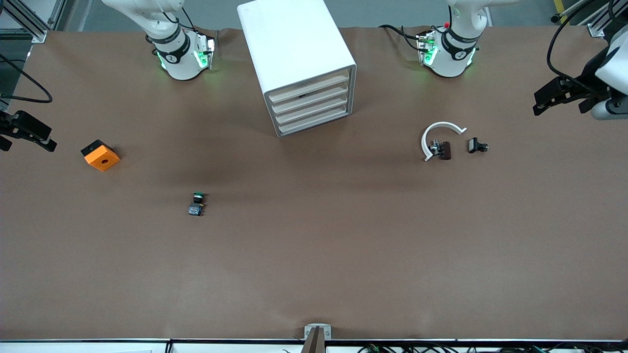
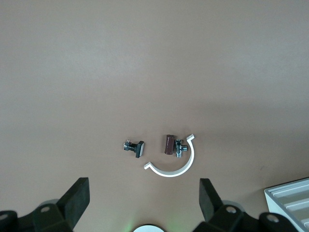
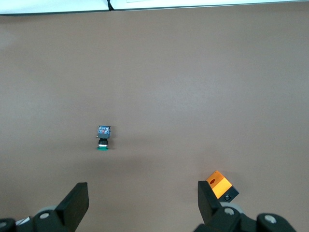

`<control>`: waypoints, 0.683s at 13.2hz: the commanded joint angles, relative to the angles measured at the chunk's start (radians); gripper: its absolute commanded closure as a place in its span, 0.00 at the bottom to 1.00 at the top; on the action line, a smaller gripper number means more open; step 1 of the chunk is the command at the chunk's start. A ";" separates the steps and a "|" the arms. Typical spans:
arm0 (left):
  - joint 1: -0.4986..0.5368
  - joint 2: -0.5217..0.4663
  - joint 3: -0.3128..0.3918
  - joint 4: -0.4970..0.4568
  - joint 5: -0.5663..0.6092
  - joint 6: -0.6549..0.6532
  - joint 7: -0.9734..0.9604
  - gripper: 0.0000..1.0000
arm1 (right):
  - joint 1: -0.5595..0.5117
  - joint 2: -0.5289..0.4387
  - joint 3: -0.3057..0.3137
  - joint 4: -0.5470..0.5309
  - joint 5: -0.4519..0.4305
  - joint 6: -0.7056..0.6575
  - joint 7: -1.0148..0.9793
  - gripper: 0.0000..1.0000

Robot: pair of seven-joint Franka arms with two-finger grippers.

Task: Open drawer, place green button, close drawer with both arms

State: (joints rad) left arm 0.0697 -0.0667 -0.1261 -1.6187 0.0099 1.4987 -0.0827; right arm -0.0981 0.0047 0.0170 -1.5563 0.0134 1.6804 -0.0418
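Note:
The white cabinet (image 1: 294,54) stands near the arms' bases, and its four cream-white drawers (image 1: 312,105) are all shut. The button (image 1: 197,203), with green cap, black body and bluish base, lies on the table nearer the front camera, toward the right arm's end. It also shows in the right wrist view (image 3: 103,137). My right gripper (image 1: 27,131) hangs open and empty at the right arm's end of the table, also in its wrist view (image 3: 142,189). My left gripper (image 1: 562,97) hangs open and empty at the left arm's end, also in its wrist view (image 2: 143,188).
An orange cube with a hole (image 1: 100,155) lies near the right gripper. A white C-shaped ring (image 1: 438,133), a brown fitting (image 1: 444,150) and a small black clip piece (image 1: 477,146) lie toward the left arm's end. A corner of the cabinet (image 2: 292,203) shows in the left wrist view.

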 commanded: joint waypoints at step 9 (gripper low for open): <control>-0.007 0.212 -0.006 0.088 0.097 -0.022 -0.055 0.00 | -0.011 0.000 0.009 0.021 -0.010 -0.013 0.006 0.00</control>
State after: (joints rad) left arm 0.0678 0.1080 -0.1272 -1.5707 0.0876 1.4989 -0.0946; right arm -0.0981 0.0047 0.0166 -1.5514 0.0134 1.6804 -0.0418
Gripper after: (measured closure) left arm 0.000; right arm 0.000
